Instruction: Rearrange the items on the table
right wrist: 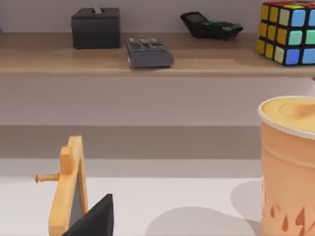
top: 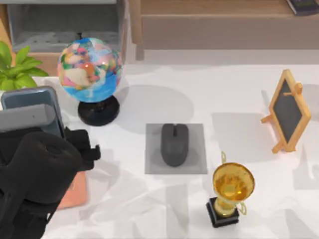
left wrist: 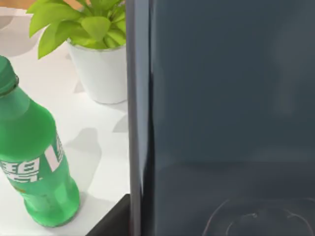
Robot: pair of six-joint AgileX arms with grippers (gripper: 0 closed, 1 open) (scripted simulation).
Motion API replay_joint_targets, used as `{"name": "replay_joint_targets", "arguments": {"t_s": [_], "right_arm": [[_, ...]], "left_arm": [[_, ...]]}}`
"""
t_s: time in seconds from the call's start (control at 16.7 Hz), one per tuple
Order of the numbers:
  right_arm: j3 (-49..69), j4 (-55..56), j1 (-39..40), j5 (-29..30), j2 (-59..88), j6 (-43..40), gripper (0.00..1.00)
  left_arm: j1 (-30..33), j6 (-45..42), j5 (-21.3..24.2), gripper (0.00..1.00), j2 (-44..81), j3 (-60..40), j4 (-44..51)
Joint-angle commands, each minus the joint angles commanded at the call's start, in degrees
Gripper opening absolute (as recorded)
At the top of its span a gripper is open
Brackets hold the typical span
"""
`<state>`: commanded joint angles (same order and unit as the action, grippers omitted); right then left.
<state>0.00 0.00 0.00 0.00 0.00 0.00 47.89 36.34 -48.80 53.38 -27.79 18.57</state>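
Left claw (top: 75, 144) holds smartphone raised at table's (top: 164, 209) left

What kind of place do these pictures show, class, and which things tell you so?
Probably a desk in a study or office: a computer mouse on its grey pad, a globe, and a calculator on the wooden shelf.

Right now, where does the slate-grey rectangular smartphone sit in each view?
Top view: the slate-grey rectangular smartphone is at the left edge, left of the multicoloured globe, partly under my left arm.
Left wrist view: close up, its dark face covers the right side.
Right wrist view: faces the wooden easel chalkboard and wooden shelf instead.
Shared landmark: the green potted plant, also in the left wrist view.
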Motion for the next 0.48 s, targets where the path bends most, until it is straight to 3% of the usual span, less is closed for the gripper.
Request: {"name": "replay_joint_targets", "arguments": {"t_s": [0.42, 0.48], "right_arm": [[0.00, 0.00, 0.00, 0.00, 0.00, 0.00, 1.00], [0.00, 0.00, 0.00, 0.00, 0.00, 0.00, 1.00]], "left_arm": [[0.00, 0.00, 0.00, 0.98, 0.00, 0.00, 0.00], [0.00, 0.00, 0.00, 1.00, 0.00, 0.00, 0.00]]}}
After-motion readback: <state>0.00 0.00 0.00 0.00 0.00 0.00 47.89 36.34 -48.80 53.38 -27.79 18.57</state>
